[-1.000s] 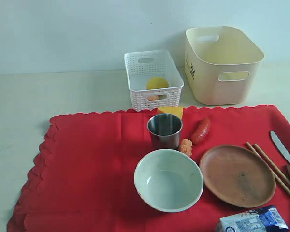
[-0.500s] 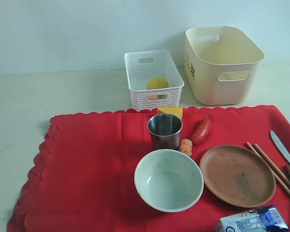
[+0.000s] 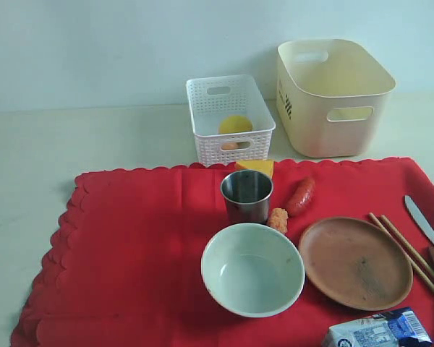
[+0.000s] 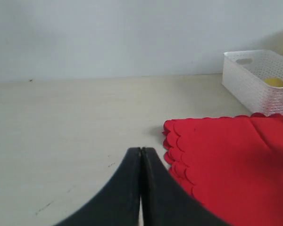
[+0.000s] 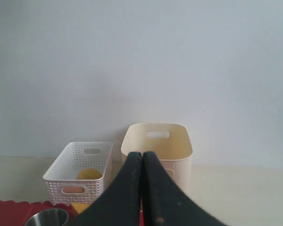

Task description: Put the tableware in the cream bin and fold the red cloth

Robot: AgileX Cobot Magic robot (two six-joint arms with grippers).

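Carton and cream bin markings are unreadable.

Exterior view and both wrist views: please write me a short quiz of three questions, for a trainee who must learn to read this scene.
1. True or false: the left gripper and the right gripper are both shut.
2. What lies in the white lattice basket? A) a yellow fruit B) a fork C) a sponge
3. In the exterior view, on which side of the bowl does the brown plate lie?
Key: 1 true; 2 A; 3 on the right.
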